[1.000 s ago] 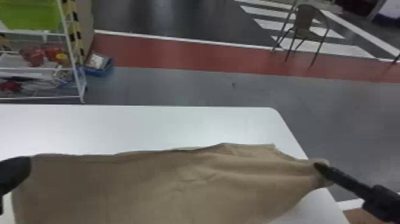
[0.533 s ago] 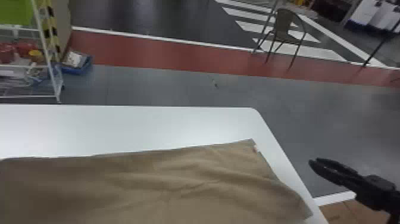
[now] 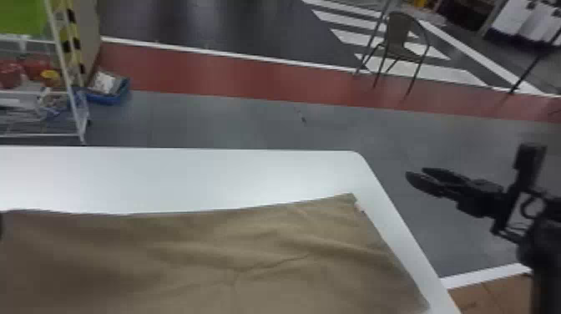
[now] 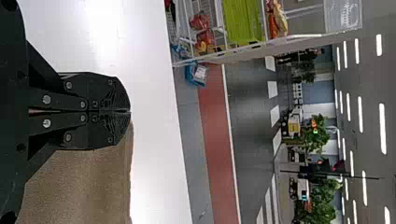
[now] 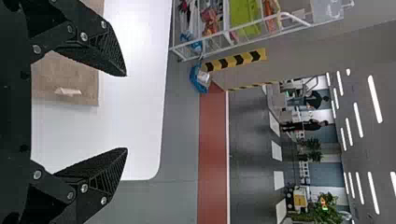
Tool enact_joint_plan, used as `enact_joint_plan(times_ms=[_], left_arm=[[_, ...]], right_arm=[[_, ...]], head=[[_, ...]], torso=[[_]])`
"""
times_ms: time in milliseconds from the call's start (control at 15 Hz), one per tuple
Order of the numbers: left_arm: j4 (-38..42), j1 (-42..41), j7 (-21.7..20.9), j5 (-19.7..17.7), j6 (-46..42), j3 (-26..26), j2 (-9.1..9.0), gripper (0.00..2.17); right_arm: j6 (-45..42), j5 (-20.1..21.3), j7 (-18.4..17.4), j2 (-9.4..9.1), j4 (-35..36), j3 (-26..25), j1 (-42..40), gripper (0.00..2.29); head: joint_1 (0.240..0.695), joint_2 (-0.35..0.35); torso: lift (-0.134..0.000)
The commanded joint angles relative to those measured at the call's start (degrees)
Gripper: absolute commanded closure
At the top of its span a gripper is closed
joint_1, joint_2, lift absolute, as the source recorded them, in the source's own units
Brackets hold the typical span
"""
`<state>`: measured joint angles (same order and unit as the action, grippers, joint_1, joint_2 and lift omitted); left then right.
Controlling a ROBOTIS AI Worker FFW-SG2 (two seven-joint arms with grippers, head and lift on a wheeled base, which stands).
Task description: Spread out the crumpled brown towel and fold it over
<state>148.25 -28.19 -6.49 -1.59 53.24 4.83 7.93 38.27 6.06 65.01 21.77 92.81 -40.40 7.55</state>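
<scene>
Left tool [image 3: 1,226]: fingers together, clamped on towel [image 3: 200,259] at its edge. Towel lies spread on bench [image 3: 188,179], lightly wrinkled, pale tag [image 3: 360,206] by its far right corner. Right tool [image 3: 415,172]: fingers wide apart, empty, off bench's right side. Head view catches chair [image 3: 403,37]; wrist views add ceiling lights [image 4: 383,128].

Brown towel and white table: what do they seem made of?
The brown towel looks like matte cloth, perhaps cotton, since it lies in soft wrinkles. The white table seems topped with smooth laminate or plastic, slightly glossy, judging by the bright sheen across it.
</scene>
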Motion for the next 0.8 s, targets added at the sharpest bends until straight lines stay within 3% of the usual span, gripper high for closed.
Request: enact_joint_plan(times_ms=[0,400,533,733], left_arm=[[-0.86,0.41,-0.01,0.62,-0.02,-0.44,-0.11,1.74],[-1.48,0.41,-0.63,0.80,-0.02,0.00,-0.11,1.74],[-1.48,0.41,-0.63,0.71,-0.02,-0.18,-0.11,1.74],[-1.56,0.41,-0.63,0.80,-0.02,-0.26,-0.11,1.74]], right_arm=[[-8.77,3.35,-3.05,0.38,-9.93,6.04,5.98,0.41],[-26.70,7.57,-3.13,0.38,-23.03,11.40,8.18,0.47],[-33.56,12.31,-4.10,0.47,-24.87,14.12,7.30,0.47],[-35.67,14.07,-4.01,1.26,-25.57,15.53,6.51,0.47]], head=[[0.695,-0.341],[0.695,-0.273],[0.695,-0.263],[0.695,-0.243]], torso=[[-0.123],[-0.123],[-0.123],[-0.123]])
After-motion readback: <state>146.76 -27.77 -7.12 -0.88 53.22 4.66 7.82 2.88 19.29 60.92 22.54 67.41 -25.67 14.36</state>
